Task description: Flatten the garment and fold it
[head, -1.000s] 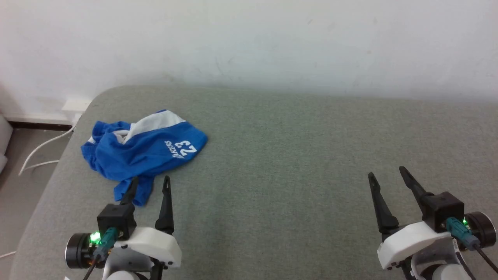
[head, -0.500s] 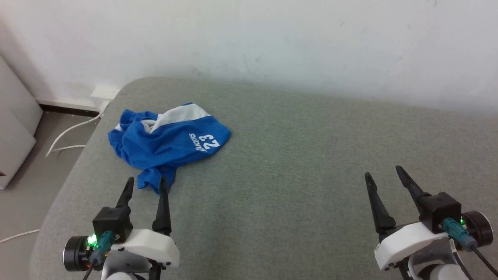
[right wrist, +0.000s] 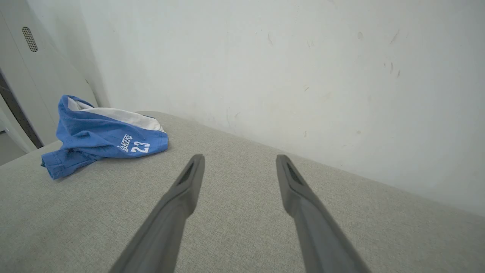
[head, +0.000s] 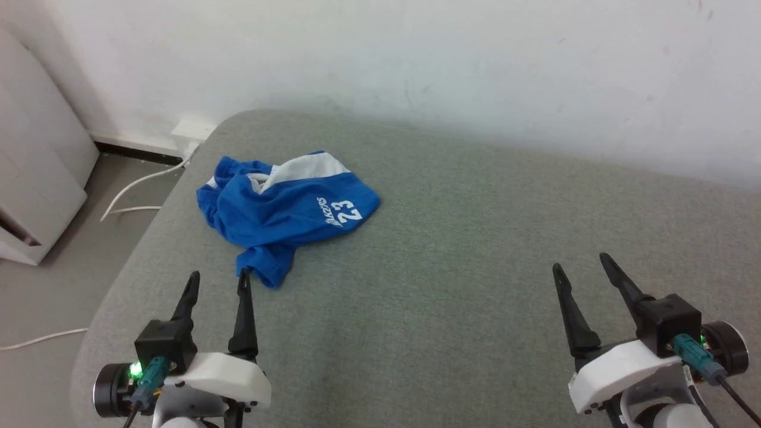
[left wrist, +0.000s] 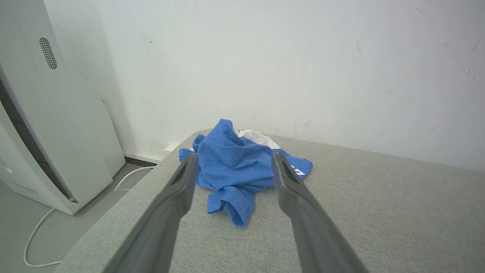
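Far left of head view: white floor unit [head: 35, 178], with white cable [head: 140, 184] lying on the floor [head: 59, 285] beside it. Lower left: left gripper [head: 218, 273], jaws spread apart and empty, tips near the closest hem. Upper left of centre: blue shorts [head: 279, 208], crumpled in a heap on the grey table [head: 464, 255] near its rounded left corner, white stripe at the upper edge, "23" toward the right. Lower right: right gripper [head: 579, 261], jaws spread apart and empty, well apart from the shorts.
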### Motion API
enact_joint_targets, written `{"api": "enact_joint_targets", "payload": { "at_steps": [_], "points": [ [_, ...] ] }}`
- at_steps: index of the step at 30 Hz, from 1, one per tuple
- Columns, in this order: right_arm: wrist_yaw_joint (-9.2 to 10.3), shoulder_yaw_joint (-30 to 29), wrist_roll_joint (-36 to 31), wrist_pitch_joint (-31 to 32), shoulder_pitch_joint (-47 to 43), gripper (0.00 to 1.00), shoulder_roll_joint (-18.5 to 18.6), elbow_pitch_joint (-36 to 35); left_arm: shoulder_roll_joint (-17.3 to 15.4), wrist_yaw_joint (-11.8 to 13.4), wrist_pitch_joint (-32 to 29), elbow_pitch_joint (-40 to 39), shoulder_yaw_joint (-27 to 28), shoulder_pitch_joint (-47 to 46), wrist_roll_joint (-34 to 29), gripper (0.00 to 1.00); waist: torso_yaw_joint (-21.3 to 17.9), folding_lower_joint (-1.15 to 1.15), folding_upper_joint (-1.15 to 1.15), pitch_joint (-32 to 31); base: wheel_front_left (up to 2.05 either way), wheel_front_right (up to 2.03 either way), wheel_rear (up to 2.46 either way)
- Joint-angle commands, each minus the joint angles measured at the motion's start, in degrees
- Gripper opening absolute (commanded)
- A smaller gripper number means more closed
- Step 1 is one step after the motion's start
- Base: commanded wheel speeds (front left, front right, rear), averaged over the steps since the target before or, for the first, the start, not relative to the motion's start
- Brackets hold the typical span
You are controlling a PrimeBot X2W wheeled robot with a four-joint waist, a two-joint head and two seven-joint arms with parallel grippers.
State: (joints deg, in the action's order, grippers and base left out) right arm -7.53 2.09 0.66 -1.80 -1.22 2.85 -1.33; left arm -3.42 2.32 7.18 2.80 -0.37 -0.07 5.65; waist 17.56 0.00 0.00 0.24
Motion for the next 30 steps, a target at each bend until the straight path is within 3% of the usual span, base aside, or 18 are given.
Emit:
{"api": "enact_joint_targets", "payload": {
  "at_steps": [1,30],
  "points": [
    [0.02,0.17,0.57,-0.45,-0.41,1.00,0.01,-0.30,-0.34,0.20,0.54,0.27,0.17,0.80,0.52,1.00,0.58,0.00,0.00,0.04,0.00,0.00,0.00],
    [0.03,1.02,1.21,-1.32,-0.80,1.00,0.02,-0.98,0.02,1.29,3.89,0.66,0.38,1.79,3.04,1.00,8.40,0.00,0.00,0.32,0.00,0.00,0.00]
  ]
}}
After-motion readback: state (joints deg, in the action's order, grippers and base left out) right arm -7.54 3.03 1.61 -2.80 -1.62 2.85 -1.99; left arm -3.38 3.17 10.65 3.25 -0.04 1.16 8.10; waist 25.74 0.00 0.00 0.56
